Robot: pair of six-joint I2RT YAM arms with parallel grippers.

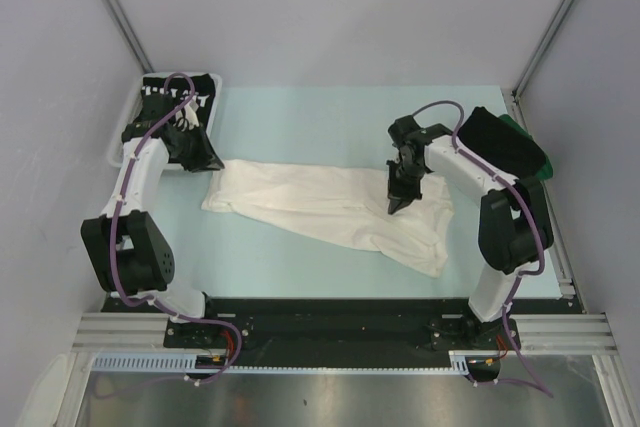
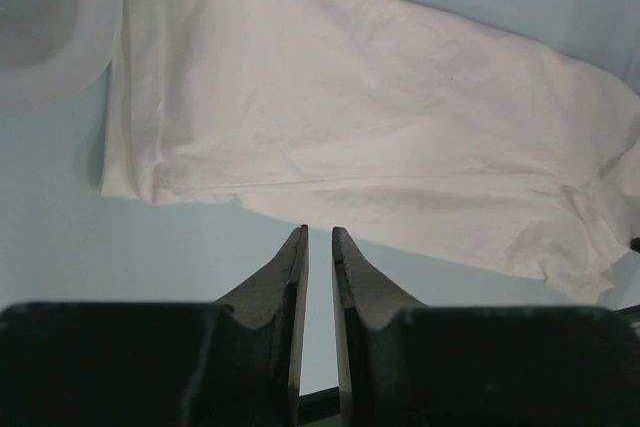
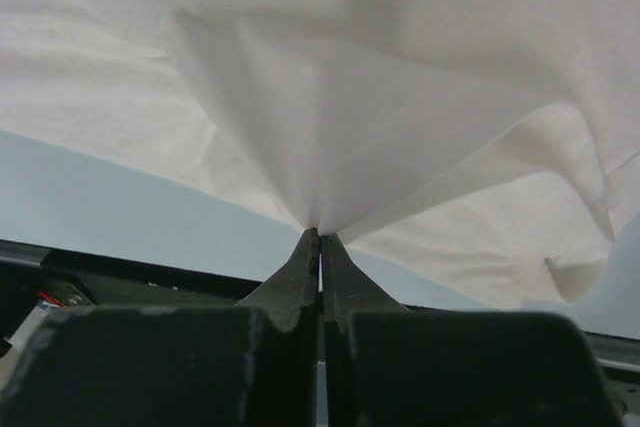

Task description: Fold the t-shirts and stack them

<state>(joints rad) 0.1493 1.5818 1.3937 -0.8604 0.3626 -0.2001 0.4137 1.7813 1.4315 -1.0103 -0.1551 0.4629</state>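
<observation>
White t-shirt (image 1: pixel 320 202) pinched by right gripper (image 3: pixel 320 235)

Right gripper's fingers are fully closed on a fold of the shirt near its right end, and the cloth tents up from the tips. The shirt lies in a long, mostly flat strip across mid table (image 1: pixel 300 117), from just beside the basket (image 1: pixel 115 142) to in front of the right arm. Left gripper (image 2: pixel 318 232) hangs over bare table just short of the shirt's near-left edge, jaws a narrow slit apart with nothing between them. Black t-shirt with white lettering (image 1: pixel 175 97) is in the basket, far left. Plain black t-shirt (image 1: pixel 495 137) sits on the dark green t-shirt (image 1: pixel 540 162) at the far right edge.
</observation>
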